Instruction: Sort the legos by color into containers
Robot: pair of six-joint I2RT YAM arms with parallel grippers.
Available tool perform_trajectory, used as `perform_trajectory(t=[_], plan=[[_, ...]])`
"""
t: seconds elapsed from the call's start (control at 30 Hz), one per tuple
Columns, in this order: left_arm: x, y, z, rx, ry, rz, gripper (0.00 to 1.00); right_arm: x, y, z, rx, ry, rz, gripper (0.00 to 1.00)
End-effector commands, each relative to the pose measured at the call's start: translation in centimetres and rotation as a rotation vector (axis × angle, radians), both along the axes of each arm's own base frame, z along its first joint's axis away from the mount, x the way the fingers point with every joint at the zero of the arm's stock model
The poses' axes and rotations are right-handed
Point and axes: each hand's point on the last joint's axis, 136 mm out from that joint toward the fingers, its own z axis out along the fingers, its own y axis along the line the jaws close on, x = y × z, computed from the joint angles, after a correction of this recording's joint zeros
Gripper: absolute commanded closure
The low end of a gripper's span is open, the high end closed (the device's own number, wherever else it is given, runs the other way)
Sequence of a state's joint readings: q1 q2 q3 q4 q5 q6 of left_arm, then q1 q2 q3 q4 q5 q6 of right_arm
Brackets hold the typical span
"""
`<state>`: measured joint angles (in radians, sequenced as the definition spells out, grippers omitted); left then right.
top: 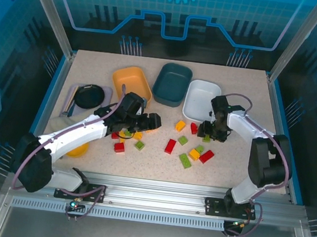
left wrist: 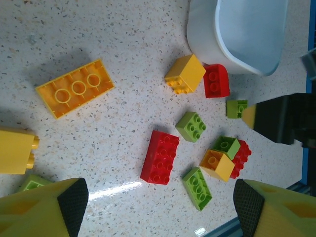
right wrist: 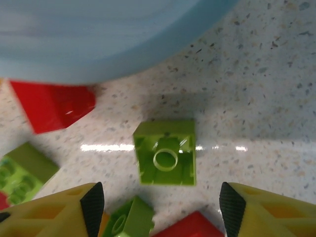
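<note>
- One orange tub (top: pixel 131 84), one dark teal tub (top: pixel 172 84), one white tub (top: pixel 200 100): three in all.
- Five red legos (top: pixel 170 146).
- Six green legos (top: pixel 184 160).
- Five orange-yellow legos (top: pixel 180 125).
- One yellow bowl (top: pixel 78 151).
- One black round dish (top: pixel 89 96).

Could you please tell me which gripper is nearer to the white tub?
Right. The right gripper sits just off the white tub's near wall, over a green brick; the left gripper is farther off to its left, in front of the orange tub.
</note>
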<state>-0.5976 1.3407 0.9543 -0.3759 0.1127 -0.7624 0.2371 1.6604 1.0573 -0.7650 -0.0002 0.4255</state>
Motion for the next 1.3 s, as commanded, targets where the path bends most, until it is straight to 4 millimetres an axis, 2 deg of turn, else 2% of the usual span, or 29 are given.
perform_trajectory(t=[0.0, 0.23, 0.37, 0.47, 0.6, 0.67, 0.73, 0.83, 1.0, 1.07, 1.13, 1.2, 1.27], plan=[[-0.1, -0.1, 1.3, -0.029, -0.027, 0.015, 0.19, 0.9, -0.2, -1.1, -0.042, 0.000, 0.012, 0.37], [-0.7, 0.2, 1.3, -0.023, -0.030, 0.026, 0.19, 1.5, -0.3, -2.3, -0.062, 0.016, 0.007, 0.51], [-0.9, 0.2, 1.5, -0.026, -0.031, 0.025, 0.19, 1.7, -0.4, -2.1, -0.084, 0.005, 0.007, 0.69], [-0.6, 0.1, 2.1, -0.032, -0.044, 0.030, 0.19, 1.3, -0.7, 0.0, -0.104, -0.045, 0.001, 0.77], [0.1, -0.1, 3.7, -0.046, -0.072, 0.045, 0.19, 1.1, -0.9, 5.0, -0.085, -0.154, -0.039, 0.79], [0.5, -0.1, 4.4, -0.044, -0.084, 0.056, 0.19, 2.2, -0.6, 7.7, -0.063, -0.219, -0.043, 0.79], [0.8, 0.0, 4.7, -0.029, -0.081, 0.067, 0.19, 4.1, -0.2, 8.9, -0.042, -0.247, -0.042, 0.79], [1.1, 0.7, 4.1, 0.021, -0.039, 0.109, 0.19, 7.9, 0.7, 8.1, -0.013, -0.208, -0.046, 0.79], [0.2, 4.3, 1.8, 0.178, 0.078, 0.246, 0.20, 13.9, 1.8, 5.1, -0.022, -0.110, -0.043, 0.77], [-0.5, 6.0, 1.3, 0.223, 0.113, 0.299, 0.21, 15.3, 2.1, 3.7, -0.034, -0.072, -0.038, 0.75], [-1.2, 8.0, 0.7, 0.270, 0.156, 0.351, 0.21, 16.2, 2.4, 2.5, -0.039, -0.042, -0.036, 0.66], [-2.0, 10.2, -0.1, 0.318, 0.213, 0.400, 0.21, 16.8, 2.7, 2.0, -0.031, -0.029, -0.034, 0.54], [-2.9, 12.3, -1.4, 0.366, 0.303, 0.445, 0.22, 17.1, 3.3, 2.6, -0.017, -0.045, -0.023, 0.46]])
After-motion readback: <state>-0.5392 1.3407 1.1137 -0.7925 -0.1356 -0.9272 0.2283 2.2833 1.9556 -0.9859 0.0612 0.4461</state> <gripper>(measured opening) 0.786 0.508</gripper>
